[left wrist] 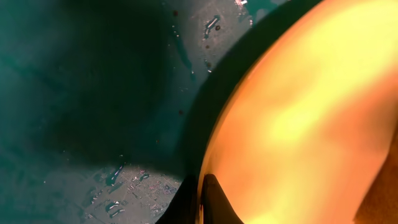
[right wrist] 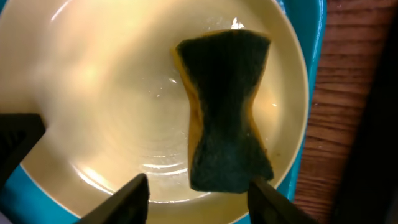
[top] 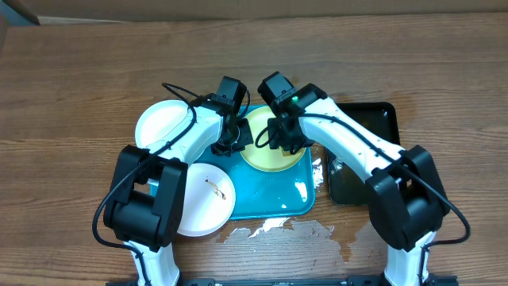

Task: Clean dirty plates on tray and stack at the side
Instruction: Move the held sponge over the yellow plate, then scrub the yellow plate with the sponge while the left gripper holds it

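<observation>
The left gripper point(left wrist: 200, 202) is clamped on the rim of the yellow-green plate point(right wrist: 106, 93), which sits on the teal tray point(top: 270, 199). The right gripper point(right wrist: 200, 196) is spread and holds nothing; the sponge point(right wrist: 227, 112) lies loose in the plate just ahead of it. If it rubs now, the sponge may slide off and the wet plate may slip. The plate is round, face up, with no long side; the sponge runs straight ahead.

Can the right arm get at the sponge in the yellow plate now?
Likely yes: the sponge lies uncovered in the yellow plate, right under the open right gripper; the left gripper only pinches the plate's rim.
</observation>
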{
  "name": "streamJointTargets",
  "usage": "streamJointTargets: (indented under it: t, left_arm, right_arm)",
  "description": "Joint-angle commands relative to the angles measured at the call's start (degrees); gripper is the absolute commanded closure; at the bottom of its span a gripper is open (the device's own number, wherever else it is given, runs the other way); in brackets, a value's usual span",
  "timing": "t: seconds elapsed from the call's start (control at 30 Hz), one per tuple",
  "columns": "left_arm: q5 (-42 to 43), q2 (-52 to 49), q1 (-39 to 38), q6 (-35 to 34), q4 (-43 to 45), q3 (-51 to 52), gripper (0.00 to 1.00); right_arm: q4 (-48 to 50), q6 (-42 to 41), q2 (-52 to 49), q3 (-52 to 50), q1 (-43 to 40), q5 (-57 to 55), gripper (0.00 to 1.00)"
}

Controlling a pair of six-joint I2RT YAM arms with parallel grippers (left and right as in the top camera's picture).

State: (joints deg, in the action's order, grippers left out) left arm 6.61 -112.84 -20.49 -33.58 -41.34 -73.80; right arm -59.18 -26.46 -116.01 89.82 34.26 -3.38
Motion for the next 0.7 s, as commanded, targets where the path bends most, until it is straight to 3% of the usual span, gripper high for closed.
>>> streamJointTargets:
  t: [0.0, 0.2, 0.3, 0.37, 0.67]
  left_arm:
    - [-3.2, -1.4, 0.3, 4.7, -1.6, 0.4, 0.96]
    - [-3.2, -1.4, 0.3, 6.4, -1.7, 0.4, 0.96]
    - [-3.2, -1.4, 0.3, 6.4, -1.8, 0.4, 0.96]
    - [-3.2, -1.4, 0.3, 6.4, -1.9, 0.4, 0.96]
    - [-3.2, -1.4, 0.3, 6.4, -2.2, 0.4, 0.96]
  right_arm:
    - [0.3, -1.3, -2.6, 0.1, 0.1, -1.1, 0.52]
    - [0.2, -2.3, -4.6, 0.1, 0.1, -1.1, 0.55]
    - [-0.3, -2.4, -4.6, 0.1, 0.1, -1.0, 0.81]
    - [-1.3, -2.9, -4.6, 0.1, 0.1, -1.1, 0.92]
    - [-4.6, -8.1, -4.6, 0.1, 0.1, -3.8, 0.96]
